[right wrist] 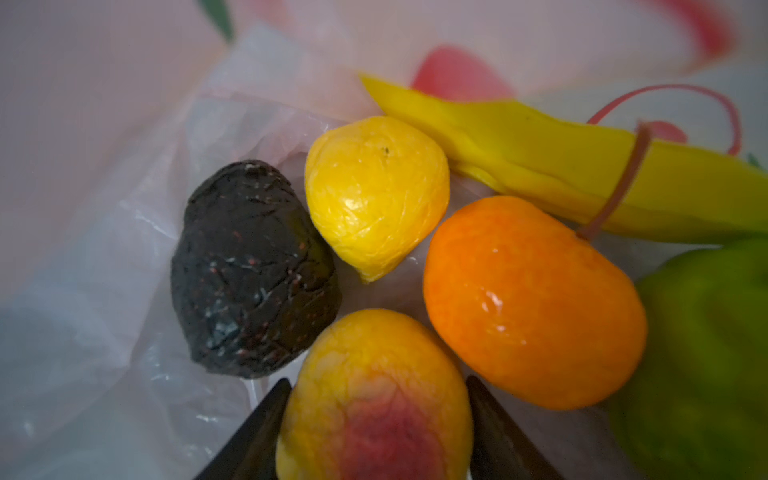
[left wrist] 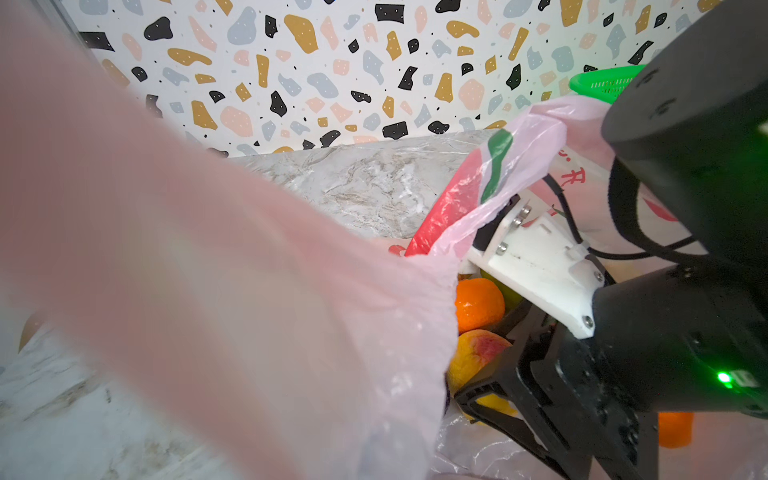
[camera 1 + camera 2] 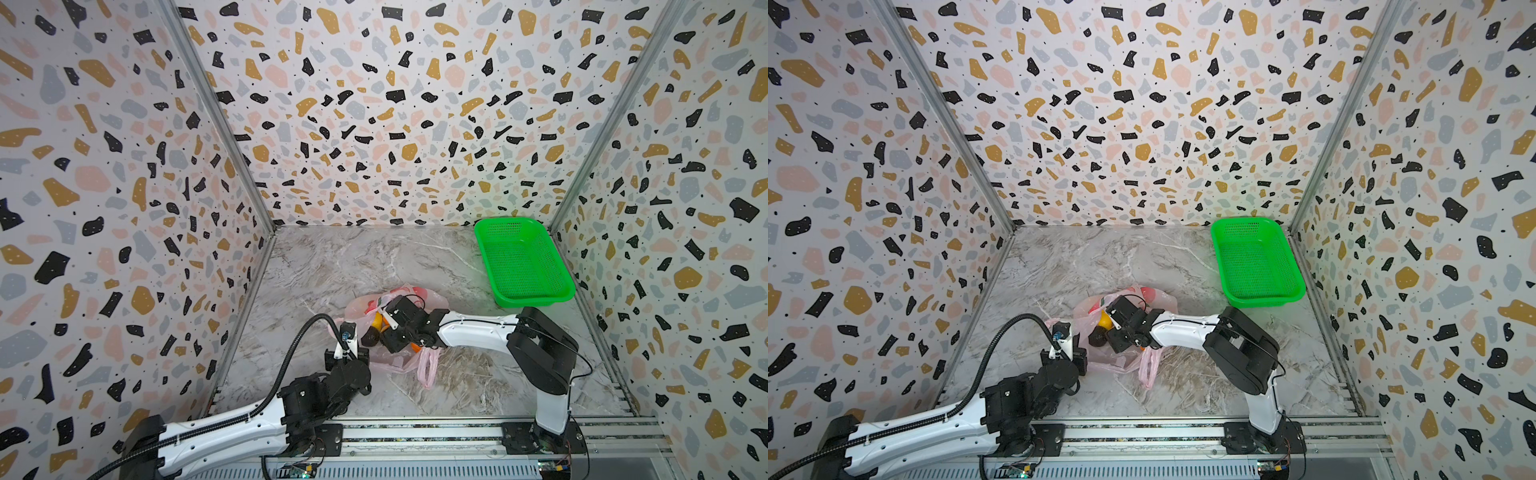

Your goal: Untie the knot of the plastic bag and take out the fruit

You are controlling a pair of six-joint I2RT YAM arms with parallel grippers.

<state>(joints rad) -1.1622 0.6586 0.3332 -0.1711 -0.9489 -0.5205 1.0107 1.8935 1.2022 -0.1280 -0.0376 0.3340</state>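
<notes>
The pink plastic bag (image 3: 434, 298) lies open on the worktop (image 3: 332, 266), near the green basket (image 3: 536, 300), on the side where the robot stands. Inside it are a peach (image 1: 374, 399), a dark avocado (image 1: 253, 270), a tangerine (image 1: 536, 303) and a banana (image 1: 561, 166). The right gripper (image 1: 376, 380) is in the bag. Its fingers (image 1: 257, 432) are apart with the peach between them, and I cannot tell if they squeeze it. The left gripper (image 3: 348, 332) is closed tight on the bag's edge.

Green mesh basket (image 3: 521, 262) stands at the far right corner of the marble-pattern counter (image 3: 332, 257). Terrazzo-pattern walls (image 3: 374, 104) enclose three sides; metal rail (image 3: 415, 434) runs along the near edge.
</notes>
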